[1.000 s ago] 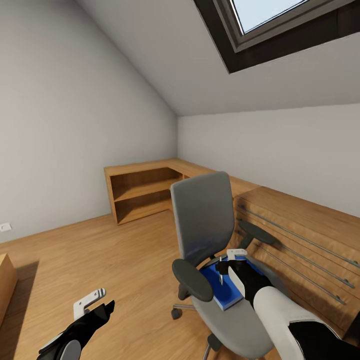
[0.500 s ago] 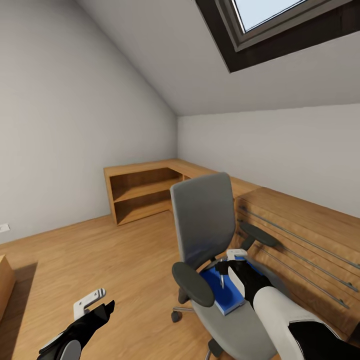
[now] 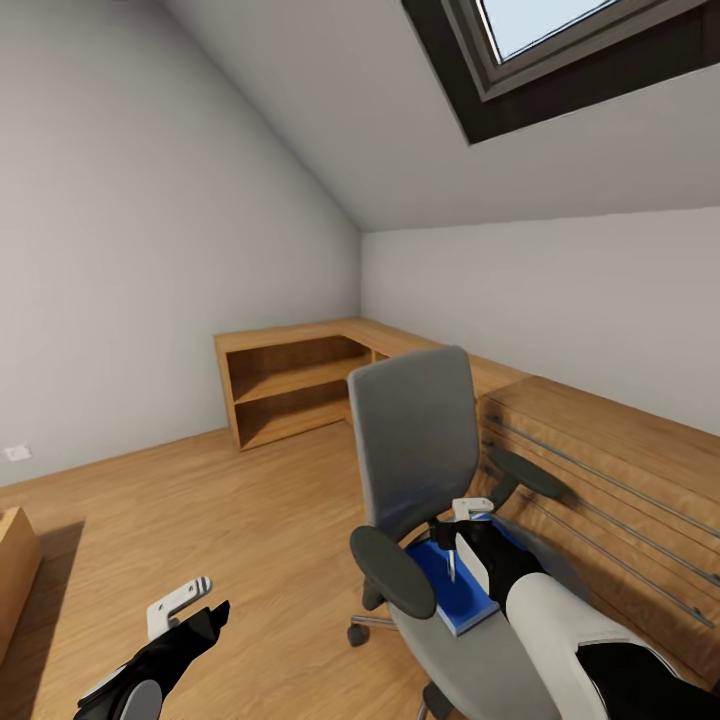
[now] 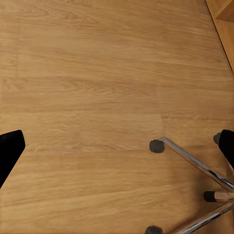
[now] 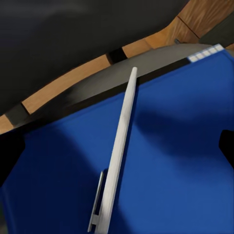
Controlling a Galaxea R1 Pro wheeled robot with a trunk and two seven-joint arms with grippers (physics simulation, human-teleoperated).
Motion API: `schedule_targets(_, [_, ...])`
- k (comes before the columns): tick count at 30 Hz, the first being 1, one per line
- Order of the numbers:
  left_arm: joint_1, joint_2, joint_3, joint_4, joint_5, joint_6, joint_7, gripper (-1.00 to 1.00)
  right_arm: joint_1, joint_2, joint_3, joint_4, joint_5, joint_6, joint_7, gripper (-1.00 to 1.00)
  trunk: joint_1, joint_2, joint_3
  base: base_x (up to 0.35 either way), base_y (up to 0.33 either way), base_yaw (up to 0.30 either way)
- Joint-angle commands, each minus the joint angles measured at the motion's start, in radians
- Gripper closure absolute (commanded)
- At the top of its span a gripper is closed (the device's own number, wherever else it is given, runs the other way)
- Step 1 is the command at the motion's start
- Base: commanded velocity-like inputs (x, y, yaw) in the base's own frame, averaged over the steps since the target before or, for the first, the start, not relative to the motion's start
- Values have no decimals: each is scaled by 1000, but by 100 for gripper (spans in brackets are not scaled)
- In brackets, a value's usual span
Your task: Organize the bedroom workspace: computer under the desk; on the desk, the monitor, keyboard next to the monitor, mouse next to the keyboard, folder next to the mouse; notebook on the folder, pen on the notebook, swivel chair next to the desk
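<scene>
Since a second ago our head camera has panned slightly, sliding the whole room sideways. Our right gripper [image 3: 462, 530] hangs just above the flat bright-blue folder [image 3: 455, 590] lying on the seat of the grey upholstered swivel chair [image 3: 415, 450]. A slim silver-grey pen [image 5: 117, 161] runs between its spread fingers; we cannot tell whether they pinch it. Our left gripper [image 3: 185, 608] hovers spread and empty over the light wood floor [image 4: 87, 97], near the chair's chrome star base [image 4: 195, 168].

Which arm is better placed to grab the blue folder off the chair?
Right. Its tool hangs over the folder on the swivel chair, while the left tool hangs over the floor.
</scene>
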Motion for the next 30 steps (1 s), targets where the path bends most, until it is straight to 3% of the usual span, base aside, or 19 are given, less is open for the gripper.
schedule_targets(1, [0,-1,1,-2,11,3,8,-100,0,0,4,-2,-1,7,-4,-100,0,0,-1,0,0,32])
schedule_targets(14, [0,-2,4,-3,12,0,8,-100,0,0,4,1,-1,6,-1,-100,0,0,-1,0,0,8])
schedule_targets(20, [0,-14,-1,-1,9,-1,8,-100,0,4,0,-5,-3,39,-2,-100,0,0,-1,0,0,0])
schedule_targets(30, [0,-36,7,-2,7,-2,9,-100,-1,0,8,1,-4,15,-2,-100,0,0,-1,0,0,0])
